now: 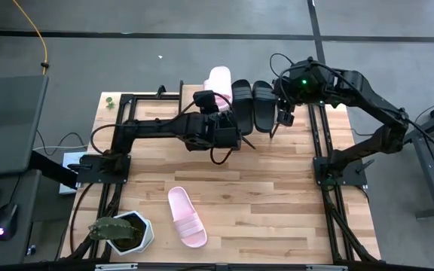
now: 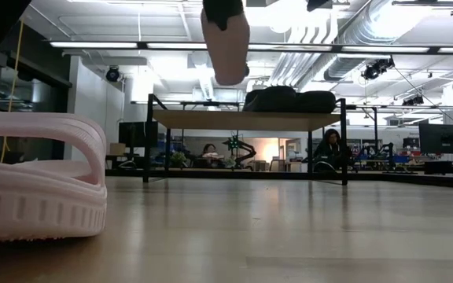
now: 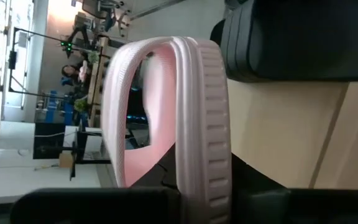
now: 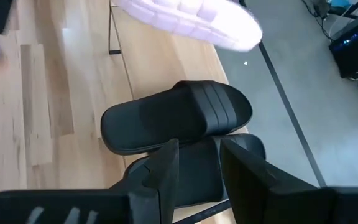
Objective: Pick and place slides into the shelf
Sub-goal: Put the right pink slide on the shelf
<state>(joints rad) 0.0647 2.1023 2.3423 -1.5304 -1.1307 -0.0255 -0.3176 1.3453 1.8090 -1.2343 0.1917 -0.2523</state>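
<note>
From above I see my left end effector clamped on a pink slide beside the two black slides on the shelf. The low and right wrist cameras show it hanging above the shelf. Right end effector hovers slightly open over the black slides; another pink slide sits on the desk.

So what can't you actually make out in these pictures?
- Left gripper, high view: its grip on the held pink slide is covered by the wrist.
- Pink slide on the table, low view: cut off by the picture's edge.
- Shelf top, low view: seen edge-on, so the black slides merge.
- People behind, low view: too small.
</note>
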